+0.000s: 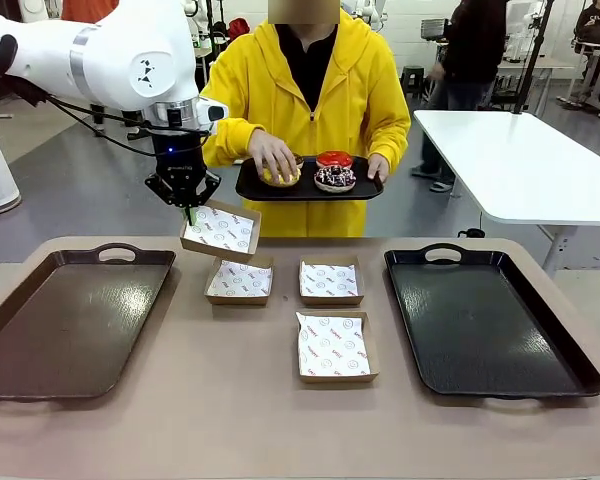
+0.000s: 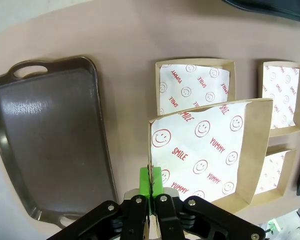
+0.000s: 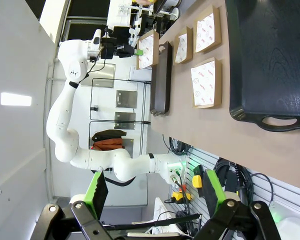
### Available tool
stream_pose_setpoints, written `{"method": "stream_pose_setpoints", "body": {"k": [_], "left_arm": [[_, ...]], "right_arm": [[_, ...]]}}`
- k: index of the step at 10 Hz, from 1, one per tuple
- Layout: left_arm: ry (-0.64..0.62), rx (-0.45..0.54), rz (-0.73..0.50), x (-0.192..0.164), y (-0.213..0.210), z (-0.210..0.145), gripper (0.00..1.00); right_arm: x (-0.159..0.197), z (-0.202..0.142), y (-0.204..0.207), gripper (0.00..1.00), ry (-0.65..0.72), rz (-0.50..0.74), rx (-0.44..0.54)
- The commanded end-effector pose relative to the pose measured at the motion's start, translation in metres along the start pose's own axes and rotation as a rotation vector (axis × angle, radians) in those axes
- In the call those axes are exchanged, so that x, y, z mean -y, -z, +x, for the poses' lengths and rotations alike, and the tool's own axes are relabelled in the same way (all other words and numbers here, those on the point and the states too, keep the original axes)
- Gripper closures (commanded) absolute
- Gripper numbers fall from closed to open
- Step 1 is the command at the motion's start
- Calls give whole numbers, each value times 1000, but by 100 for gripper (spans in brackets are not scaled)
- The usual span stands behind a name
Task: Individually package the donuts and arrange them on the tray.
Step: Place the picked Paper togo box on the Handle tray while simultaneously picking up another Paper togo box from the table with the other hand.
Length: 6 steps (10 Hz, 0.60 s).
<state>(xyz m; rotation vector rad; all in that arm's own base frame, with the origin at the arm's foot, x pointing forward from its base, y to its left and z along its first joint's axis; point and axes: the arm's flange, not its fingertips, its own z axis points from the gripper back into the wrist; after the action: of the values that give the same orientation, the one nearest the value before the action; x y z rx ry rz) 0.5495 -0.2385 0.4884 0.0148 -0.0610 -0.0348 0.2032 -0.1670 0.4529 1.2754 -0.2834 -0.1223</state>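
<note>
A person at the far side holds a small black tray [image 1: 255, 188] carrying the donuts: a yellow one [image 1: 280, 177] under their hand, a glossy red one [image 1: 334, 158] and a dark purple sprinkled one [image 1: 334, 179]. My left gripper [image 1: 190, 210] [image 2: 150, 182] is shut on the rim of a paper-lined cardboard box [image 1: 221, 230] [image 2: 210, 150], which hangs tilted above the table. Three more lined boxes [image 1: 239, 280] [image 1: 330, 281] [image 1: 335, 347] lie flat on the table. My right gripper [image 3: 155, 192] stands open with nothing between its green-padded fingers, off the table's near side.
A large brown tray [image 1: 70, 320] [image 2: 50, 145] lies on the table's left, and a large black tray [image 1: 485, 320] [image 3: 270, 55] on its right. A white table [image 1: 520, 160] stands behind at the right, with other people farther back.
</note>
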Motion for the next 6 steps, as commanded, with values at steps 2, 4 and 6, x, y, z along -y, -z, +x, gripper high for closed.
{"method": "stream_pose_setpoints", "body": {"k": [2,4,6], "left_arm": [[-5,-1,5,-3,-1,-4,100],[-5,-1,5,-3,-1,-4,100],[-5,-1,5,-3,-1,-4,100]], "right_arm": [[0,2,0,0,-14,17,3],[0,2,0,0,-14,17,3],[0,2,0,0,-14,17,3]]}}
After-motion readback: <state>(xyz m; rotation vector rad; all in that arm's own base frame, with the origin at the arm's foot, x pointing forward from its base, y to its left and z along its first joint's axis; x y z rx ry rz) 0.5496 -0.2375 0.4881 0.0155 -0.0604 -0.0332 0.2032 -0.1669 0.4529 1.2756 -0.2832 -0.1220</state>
